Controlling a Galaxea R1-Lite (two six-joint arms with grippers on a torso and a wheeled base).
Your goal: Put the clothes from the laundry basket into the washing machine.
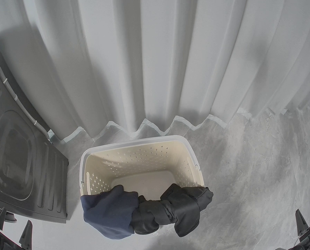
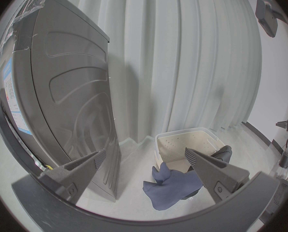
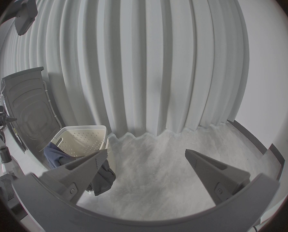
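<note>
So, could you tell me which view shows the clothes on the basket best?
The head view: the clothes hang whole over the basket's near rim. The left gripper and right gripper each hide part in their wrist views.

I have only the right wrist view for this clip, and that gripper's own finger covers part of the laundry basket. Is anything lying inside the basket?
Observer: No. The head view looks down into the laundry basket and its floor is bare. The clothes hang over its near rim.
Operator: How many pieces?
Observer: It looks like two: a navy garment toward the robot's left and a dark grey garment toward its right, touching in the middle.
Operator: Is the left arm holding anything?
Observer: No. The left gripper has its fingers open with nothing between them, close to the washing machine.
</note>
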